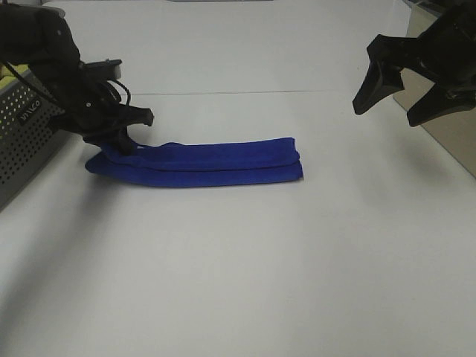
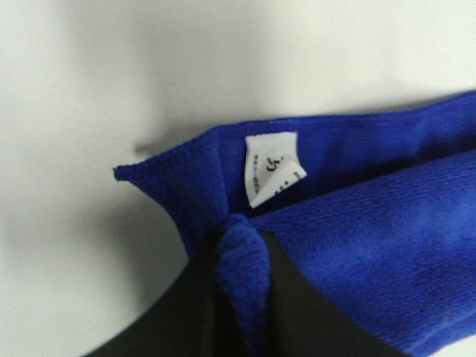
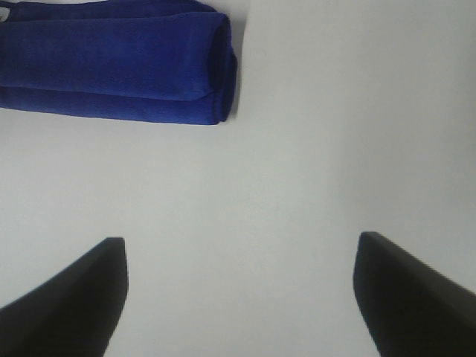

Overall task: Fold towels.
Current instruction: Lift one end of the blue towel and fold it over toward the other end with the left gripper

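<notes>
Blue plush towel (image 1: 201, 162), folded to a long narrow strip in stacked layers, flat on bench (image 1: 245, 268).

Left gripper (image 1: 123, 137): closed on a pinch of cloth at the near end of the strip, low, close to bench level. White tag (image 2: 271, 167) just beyond the tips, on the layer beneath the pinched fold. Corner of that layer splayed out to one side, not in the grasp.

Right gripper (image 1: 401, 100): jaws wide, nothing held, raised well above bench.

Deciding relation: long axis running straight out from left gripper toward right gripper's side. Near end in hand; far, rounded end well apart from right gripper, below it and inward. Left arm clearly the nearer of the two.

Judged next: either pinched end carried along the axis onto the far end, or right gripper lowered to pin or take the far end. Descent and inward reach needed for the latter.

Surroundings: grey perforated box (image 1: 22, 141) close behind left gripper, limiting any backward pull. Brown panel (image 1: 450, 145) beside right gripper, on its outer side. No object seen between right gripper and far end.

Risk, as judged: only the top layer pinched, lower layers likely to trail or unfold on lifting.
</notes>
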`<state>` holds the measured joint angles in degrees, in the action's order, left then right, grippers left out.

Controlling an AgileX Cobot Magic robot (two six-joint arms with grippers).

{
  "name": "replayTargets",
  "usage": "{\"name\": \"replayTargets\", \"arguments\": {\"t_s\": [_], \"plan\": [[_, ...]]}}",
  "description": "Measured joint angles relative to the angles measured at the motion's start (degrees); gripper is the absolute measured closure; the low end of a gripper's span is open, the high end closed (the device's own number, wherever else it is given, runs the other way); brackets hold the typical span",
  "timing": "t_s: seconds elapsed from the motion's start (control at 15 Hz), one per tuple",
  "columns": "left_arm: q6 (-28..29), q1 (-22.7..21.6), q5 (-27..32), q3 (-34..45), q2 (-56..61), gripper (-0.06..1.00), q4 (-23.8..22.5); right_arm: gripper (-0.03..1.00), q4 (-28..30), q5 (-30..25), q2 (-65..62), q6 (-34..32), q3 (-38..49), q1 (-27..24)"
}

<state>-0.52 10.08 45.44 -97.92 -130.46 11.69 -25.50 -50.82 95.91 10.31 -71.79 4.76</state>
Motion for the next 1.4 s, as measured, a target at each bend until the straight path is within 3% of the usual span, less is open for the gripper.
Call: {"name": "replayTargets", "arguments": {"t_s": [0.07,0.2,0.33,0.47,0.67,0.87,0.93,1.0,1.07,1.2,1.4], "plan": [[1.6,0.0,3.2,-2.1,1.6,0.84,-3.6,0.19,0.0,0.0,0.0,0.0,0.0,0.0],[3.3,0.1,10.7,-8.0,3.5,0.84,-6.0,0.19,0.0,0.0,0.0,0.0,0.0,0.0],[3.7,2.2,18.1,-14.4,3.7,0.84,-5.8,0.19,-0.2,0.0,0.0,0.0,0.0,0.0],[4.6,6.1,20.3,-19.0,3.7,0.84,-2.3,0.19,-0.2,0.0,0.0,0.0,0.0,0.0],[9.1,11.6,18.3,-20.2,2.6,0.84,0.4,0.19,-0.2,0.0,0.0,0.0,0.0,0.0],[14.2,13.8,14.8,-20.2,-1.4,0.81,1.0,0.19,-0.6,0.0,0.0,0.0,0.0,0.0],[15.7,14.5,12.3,-20.2,-3.6,0.74,3.5,0.19,-0.8,0.0,0.0,0.0,0.0,0.0],[15.9,14.9,9.0,-20.2,-4.8,0.55,8.5,0.19,-1.1,0.0,0.0,0.0,0.0,0.0],[15.6,15.4,6.4,-20.2,-5.0,0.48,12.5,0.19,-1.3,0.0,0.0,0.0,0.0,0.0],[13.8,16.0,3.0,-20.3,-5.0,0.38,19.1,0.19,-1.9,0.0,0.0,0.0,0.0,0.0],[13.2,15.6,1.4,-20.4,-4.8,0.31,21.0,0.19,-4.5,-0.1,0.0,2.0,0.0,0.0]]}}
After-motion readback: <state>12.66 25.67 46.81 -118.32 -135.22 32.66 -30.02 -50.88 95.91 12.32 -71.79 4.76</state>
